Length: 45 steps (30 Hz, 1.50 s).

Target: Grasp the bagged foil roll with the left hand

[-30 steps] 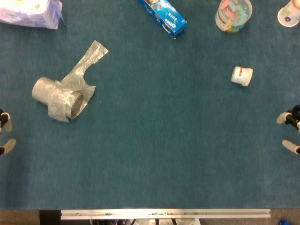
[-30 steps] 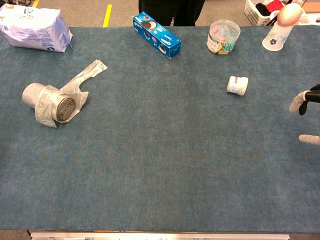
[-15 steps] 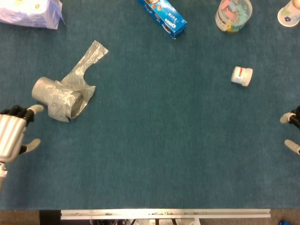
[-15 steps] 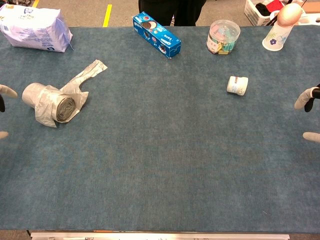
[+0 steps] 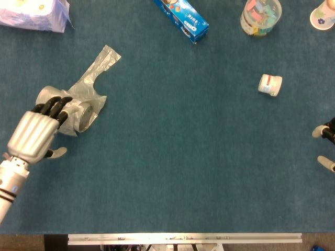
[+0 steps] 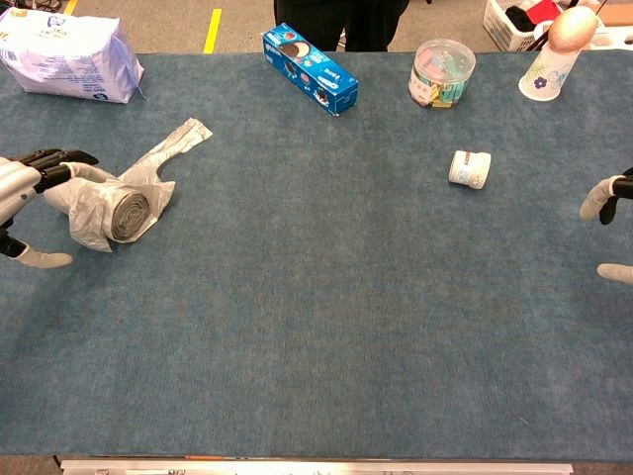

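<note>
The bagged foil roll is a silver cylinder lying on its side in a thin clear bag, whose loose end trails up and to the right. My left hand hovers over the roll's left end with fingers spread apart, the fingertips above the bag and the thumb out to the near side; it holds nothing. My right hand shows only as fingertips at the right edge, apart, with nothing between them.
A blue cookie box lies at the back centre. A clear jar and a paper cup stand at the back right. A small white jar lies on its side right of centre. A white-purple pack sits back left.
My left hand has come in from the left edge, moving right and forward until its fingers are over the roll's left end. The right hand has barely shifted.
</note>
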Motion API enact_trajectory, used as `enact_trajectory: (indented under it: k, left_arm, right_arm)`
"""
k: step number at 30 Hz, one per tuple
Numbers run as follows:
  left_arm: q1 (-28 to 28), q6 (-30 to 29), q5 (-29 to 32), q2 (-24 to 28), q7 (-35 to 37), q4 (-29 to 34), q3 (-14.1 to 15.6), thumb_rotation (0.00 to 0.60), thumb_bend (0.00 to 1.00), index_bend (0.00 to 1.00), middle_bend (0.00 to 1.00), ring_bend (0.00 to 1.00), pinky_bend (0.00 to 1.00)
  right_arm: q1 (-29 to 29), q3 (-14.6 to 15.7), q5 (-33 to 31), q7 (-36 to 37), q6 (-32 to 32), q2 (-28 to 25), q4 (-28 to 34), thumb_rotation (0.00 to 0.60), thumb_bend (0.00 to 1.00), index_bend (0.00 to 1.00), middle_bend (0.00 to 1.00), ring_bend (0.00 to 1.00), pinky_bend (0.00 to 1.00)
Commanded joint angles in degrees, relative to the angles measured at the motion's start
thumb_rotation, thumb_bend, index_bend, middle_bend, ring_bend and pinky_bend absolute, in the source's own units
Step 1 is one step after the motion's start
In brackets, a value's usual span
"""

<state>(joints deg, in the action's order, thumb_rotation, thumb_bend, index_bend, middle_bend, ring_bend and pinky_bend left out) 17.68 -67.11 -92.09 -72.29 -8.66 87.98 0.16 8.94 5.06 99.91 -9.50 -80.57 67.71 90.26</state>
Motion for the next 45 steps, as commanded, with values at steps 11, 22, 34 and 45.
enact_trajectory:
  k: [11,22,34,45]
  left_arm:
    - [6.08,6.61,-0.24,-1.58,-5.85,-4.5,0.45,0.6,0.0,0.19,0.09,0.1,0.28]
    - [7.43,7.17,1.83,-1.83,-7.12,-6.17,0.09,0.6,0.0,0.19,0.09,0.1,0.28]
    - [8.72,9.05,4.23,-4.14,-10.22,-10.49,0.36,0.6,0.0,0.19,0.09,0.1,0.29]
    - [9.21,6.4,2.85,-7.74,-10.68,-15.91,0.69,0.6,0.0,0.27,0.19,0.23,0.49]
  right_arm:
    - [0.07,0.21,-0.47,-0.58,1.03,-0.41,0.77,0.6,0.0,0.45,0.54,0.37,0.49]
    - [0.11,0.28,-0.59,-0.84,1.49,-0.38,0.85,0.6,0.0,0.45,0.54,0.37,0.49]
    - [0.11,0.24,-0.59,-0.79,1.5,-0.46,0.89,0.6,0.0,0.45,0.54,0.37,0.49]
    - [0.12,0.21,-0.58,-0.68,1.5,-0.55,0.95,0.6,0.0,0.45,0.54,0.37,0.49]
